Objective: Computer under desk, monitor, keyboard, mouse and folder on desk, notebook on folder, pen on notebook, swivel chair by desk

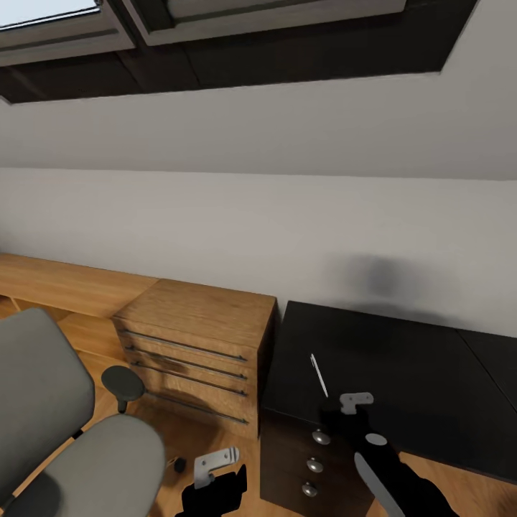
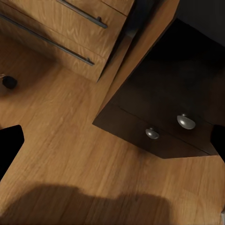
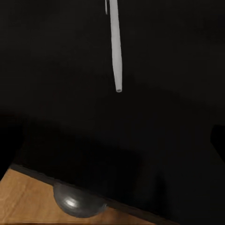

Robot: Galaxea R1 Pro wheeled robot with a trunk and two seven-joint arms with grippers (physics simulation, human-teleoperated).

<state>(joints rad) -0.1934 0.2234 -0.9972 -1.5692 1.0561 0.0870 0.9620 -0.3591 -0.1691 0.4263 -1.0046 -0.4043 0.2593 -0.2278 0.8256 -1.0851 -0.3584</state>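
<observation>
We see a black bench (image 1: 402, 359) with round silver knobs (image 1: 320, 436) on its black drawers, and a thin white-silver pen (image 1: 319, 375) on it. Beside it, the chest (image 1: 194, 345) is light wood-grain with dark bar handles. The swivel chair (image 1: 64, 431) is grey with black armrests; the floor (image 2: 70, 154) is warm wood-grain.

Home attic room, bedroom-study sort, ahead of me. Sloped white wall with skylight (image 1: 50, 14) high above desk (image 1: 402, 373). Light-wood chest (image 1: 194, 345) just left of desk, low wood shelf beyond it. Swivel chair (image 1: 57, 424) left of chest. Wood plank floor (image 2: 70, 154) under desk.
</observation>
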